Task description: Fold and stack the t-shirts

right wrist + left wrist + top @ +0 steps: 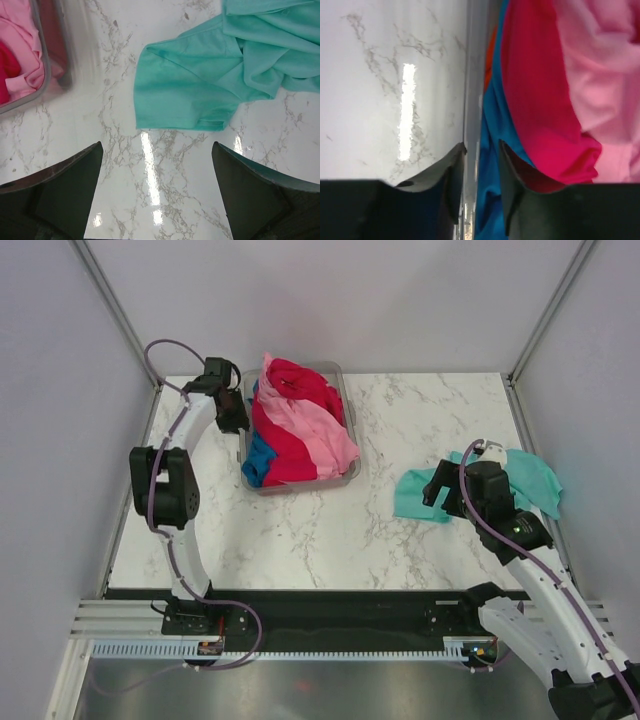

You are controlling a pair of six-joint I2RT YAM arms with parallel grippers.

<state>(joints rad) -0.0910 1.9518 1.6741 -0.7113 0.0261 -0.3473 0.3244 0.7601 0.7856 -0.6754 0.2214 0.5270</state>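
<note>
A grey translucent tub (300, 484) holds a heap of t-shirts: crimson red (296, 386), light pink (322, 430) and bright blue (258, 456). My left gripper (238, 420) straddles the tub's left wall (471, 100). Its jaws (481, 145) are closed narrow, with the wall and a fold of the blue t-shirt (492, 115) between them. Red (535, 100) and pink (605, 75) cloth lie beside it. The teal t-shirt (415, 498) lies crumpled on the table at the right. My right gripper (437, 492) hangs open and empty (157, 145) just short of the teal hem (190, 95).
White marble table with grey walls on three sides. The tub's corner (55, 55) shows at the left of the right wrist view. Bare marble lies between the tub and the teal t-shirt, and in front of both.
</note>
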